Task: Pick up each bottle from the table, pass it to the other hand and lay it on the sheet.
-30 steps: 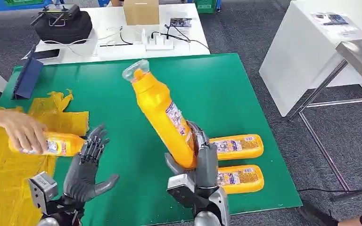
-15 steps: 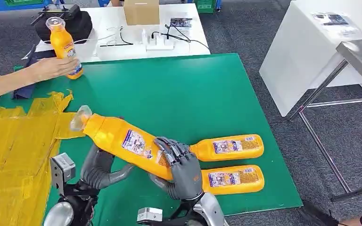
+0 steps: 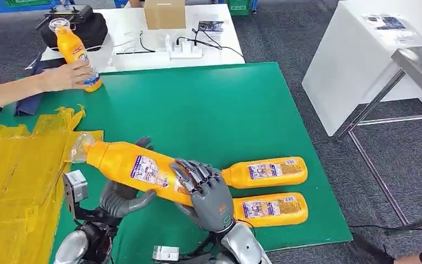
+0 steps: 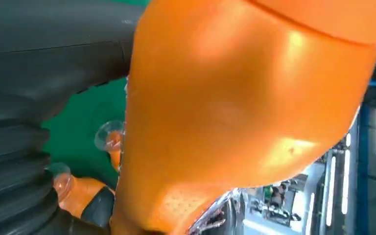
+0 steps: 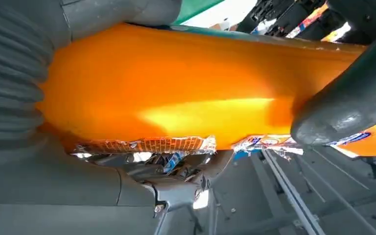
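Head view: a yellow sheet (image 3: 16, 176) covers the left end of the green table (image 3: 220, 110). Beyond the sheet, a person's hand (image 3: 68, 76) grips an upright orange bottle (image 3: 76, 52) at the table's far left corner. Just right of the sheet, the robot's left hand (image 3: 122, 198) cups the underside of a large orange bottle held level (image 3: 137, 168), its clear cap over the sheet's edge. The right hand (image 3: 206, 190) wraps its fingers (image 3: 189, 173) over the bottle's base, so both hands grip it. Further right of the sheet, two more orange bottles lie on the table, one (image 3: 266, 171) behind the other (image 3: 272, 209), well apart from the sheet.
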### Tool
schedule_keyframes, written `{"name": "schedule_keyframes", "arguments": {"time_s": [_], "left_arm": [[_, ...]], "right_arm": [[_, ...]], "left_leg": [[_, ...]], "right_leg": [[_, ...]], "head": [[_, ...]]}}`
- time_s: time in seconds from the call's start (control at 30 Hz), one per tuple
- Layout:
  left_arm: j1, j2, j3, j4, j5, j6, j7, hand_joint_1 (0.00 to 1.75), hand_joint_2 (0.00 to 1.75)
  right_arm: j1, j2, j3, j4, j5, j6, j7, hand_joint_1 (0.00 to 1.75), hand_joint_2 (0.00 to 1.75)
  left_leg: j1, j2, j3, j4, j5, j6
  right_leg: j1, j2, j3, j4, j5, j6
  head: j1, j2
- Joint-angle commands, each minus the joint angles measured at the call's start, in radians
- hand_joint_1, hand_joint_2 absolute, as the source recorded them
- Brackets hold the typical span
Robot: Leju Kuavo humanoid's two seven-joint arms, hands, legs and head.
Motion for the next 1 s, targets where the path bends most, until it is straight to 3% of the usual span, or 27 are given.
{"name": "schedule_keyframes", "arguments": {"time_s": [0.03, 0.07, 0.47, 0.77, 0.97, 1.0], "left_arm": [[-0.029, -0.002, -0.02, 0.046, 0.052, -0.01, -0.005, 1.55, 1.75], [-0.029, -0.005, -0.021, 0.04, 0.063, -0.014, -0.003, 1.75, 1.75], [-0.019, -0.013, -0.029, 0.007, 0.106, -0.027, -0.01, 1.75, 1.75], [-0.015, -0.016, -0.046, -0.008, 0.126, -0.038, -0.013, 1.75, 1.75], [0.053, -0.022, -0.068, -0.065, 0.107, -0.021, -0.023, 1.75, 1.75], [0.049, -0.023, -0.071, -0.061, 0.103, -0.012, -0.024, 1.75, 1.75]], "right_arm": [[0.005, -0.015, 0.02, 0.023, -0.004, -0.019, 0.017, 1.75, 1.75], [0.002, -0.02, 0.022, 0.029, -0.015, -0.019, 0.013, 1.75, 1.75], [-0.008, -0.016, 0.016, 0.07, -0.035, -0.019, 0.008, 1.75, 1.75], [-0.014, -0.017, 0.018, 0.097, -0.039, -0.019, 0.014, 1.75, 1.75], [0.037, -0.029, 0.026, 0.052, -0.046, -0.019, 0.021, 1.75, 1.75], [0.043, -0.022, 0.011, 0.046, -0.067, -0.019, 0.008, 1.66, 1.75]], "left_leg": [[0.0, 0.0, 0.004, 0.0, -0.001, 0.0], [0.0, 0.0, 0.006, 0.0, -0.003, 0.001], [0.0, 0.001, 0.01, 0.002, -0.005, 0.001], [0.0, 0.0, 0.003, 0.0, -0.001, 0.001], [0.0, 0.0, 0.005, 0.0, -0.003, 0.001], [0.0, 0.0, 0.008, 0.001, -0.004, 0.001]], "right_leg": [[0.001, -0.001, 0.005, -0.001, -0.001, -0.001], [0.001, -0.002, 0.009, -0.001, -0.003, -0.002], [0.002, -0.002, 0.017, 0.0, -0.004, -0.002], [0.001, -0.001, 0.009, -0.001, -0.001, -0.001], [0.001, -0.002, 0.013, -0.001, -0.002, -0.001], [0.001, -0.003, 0.016, -0.001, -0.004, -0.002]], "head": [[0.0, 0.0], [0.0, 0.0], [0.0, 0.0], [0.0, 0.0], [0.0, 0.0], [0.0, 0.0]]}}
